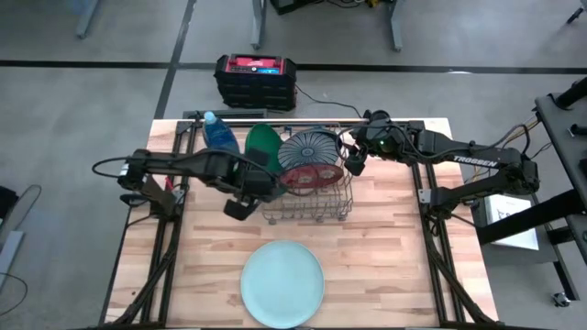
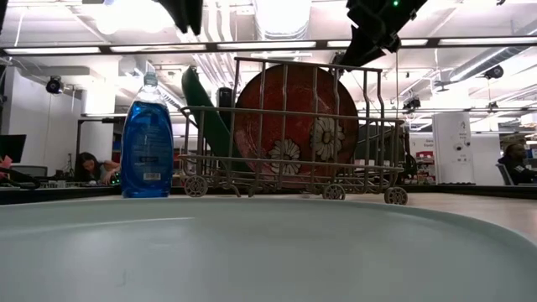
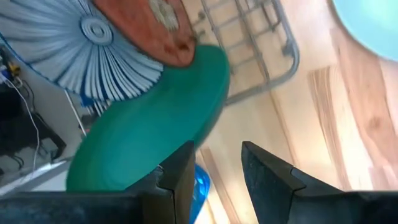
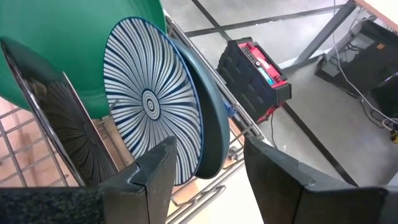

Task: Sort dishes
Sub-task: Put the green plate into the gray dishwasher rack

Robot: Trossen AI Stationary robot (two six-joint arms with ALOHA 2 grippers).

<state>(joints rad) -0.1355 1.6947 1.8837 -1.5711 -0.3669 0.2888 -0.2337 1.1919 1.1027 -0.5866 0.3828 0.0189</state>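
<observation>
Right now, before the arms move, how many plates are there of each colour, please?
Green plate: 1
White striped plate: 1
Dark teal plate: 1
Red flowered plate: 1
Pale blue-green plate: 1
Total: 5 plates

Bright, even overhead light from ceiling strips (image 2: 277, 44); blurred foreground plate (image 2: 268, 252) in the low view.

A green plate (image 1: 261, 142), a striped white plate (image 1: 309, 147) and a red flowered plate (image 1: 307, 177) stand on edge in the far rack. A pale teal plate (image 1: 282, 283) lies flat, near.
</observation>
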